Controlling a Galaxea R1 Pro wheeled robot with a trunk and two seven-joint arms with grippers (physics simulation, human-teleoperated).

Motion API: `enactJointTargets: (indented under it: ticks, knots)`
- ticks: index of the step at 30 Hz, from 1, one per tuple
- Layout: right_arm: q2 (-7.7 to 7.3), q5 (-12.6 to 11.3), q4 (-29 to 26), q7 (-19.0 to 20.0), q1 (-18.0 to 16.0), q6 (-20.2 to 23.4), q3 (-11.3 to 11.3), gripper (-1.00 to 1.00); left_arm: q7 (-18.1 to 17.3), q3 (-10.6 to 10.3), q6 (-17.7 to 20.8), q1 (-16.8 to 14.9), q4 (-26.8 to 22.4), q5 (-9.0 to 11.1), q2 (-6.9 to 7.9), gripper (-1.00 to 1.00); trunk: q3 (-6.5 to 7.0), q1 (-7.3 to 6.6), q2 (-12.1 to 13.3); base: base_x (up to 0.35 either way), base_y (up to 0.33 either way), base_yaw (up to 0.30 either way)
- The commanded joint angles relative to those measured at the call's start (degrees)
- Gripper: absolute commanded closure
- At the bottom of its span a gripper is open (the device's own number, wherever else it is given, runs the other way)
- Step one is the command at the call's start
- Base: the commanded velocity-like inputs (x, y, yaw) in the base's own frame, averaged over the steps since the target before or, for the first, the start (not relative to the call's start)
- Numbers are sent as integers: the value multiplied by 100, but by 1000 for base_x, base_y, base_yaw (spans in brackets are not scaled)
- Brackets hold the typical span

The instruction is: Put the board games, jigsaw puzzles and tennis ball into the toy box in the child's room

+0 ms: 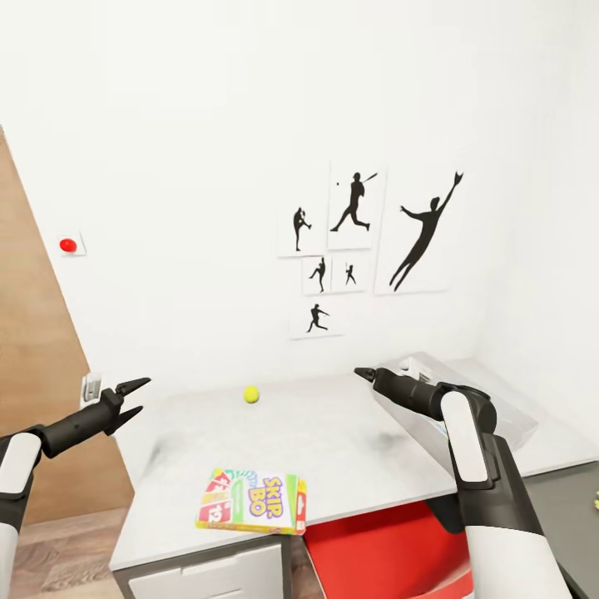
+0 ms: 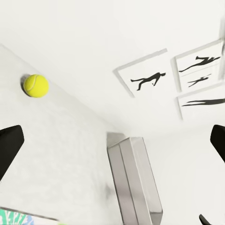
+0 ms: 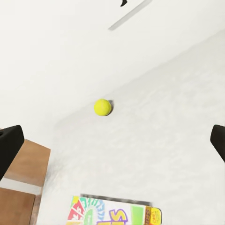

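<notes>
The tennis ball (image 1: 251, 394) rests on the pale grey table (image 1: 333, 441) near the wall, and it appears again as the ball (image 2: 36, 85) and the ball (image 3: 102, 107) in the wrist views. A Skip-Bo board game (image 1: 252, 502) lies flat at the table's front edge. The toy box (image 1: 507, 416) stands on the table's right end, partly behind my right arm; the left wrist view has the toy box (image 2: 136, 183) side-on. My left gripper (image 1: 133, 398) hovers open off the table's left end. Above the table, left of the toy box, my right gripper (image 1: 363, 373) is open and empty.
Black sports silhouette pictures (image 1: 358, 241) hang on the white wall behind the table. A brown door (image 1: 33, 374) stands at the left, with a red button (image 1: 68, 245) beside it. A red object (image 1: 374, 557) sits under the table, and a darker lower surface (image 1: 566, 499) adjoins it on the right.
</notes>
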Motion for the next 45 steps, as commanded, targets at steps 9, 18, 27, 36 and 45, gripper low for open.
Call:
enactJointTargets:
  ticks: [9,18,27,36,45]
  knots:
    - [7,-33,2,-28,-3,27,-10,-100,-31,28,27,0,4,-26,-1,-100,18,3,-4,0,78,0]
    - [8,-32,20,-28,-3,3,-15,-100,-31,27,27,-1,4,-27,1,-100,20,3,-4,0,83,0]
    - [13,-39,28,-28,-3,0,-10,-100,-31,27,27,0,4,-23,0,-100,20,3,-4,0,18,0]
    - [14,-35,22,-28,-3,0,-10,-100,-31,27,27,1,4,-22,-1,-100,20,3,-4,0,107,0]
    - [14,-33,-3,-30,-3,0,-18,-100,-31,27,27,1,4,-27,-1,-100,20,3,-4,0,23,0]
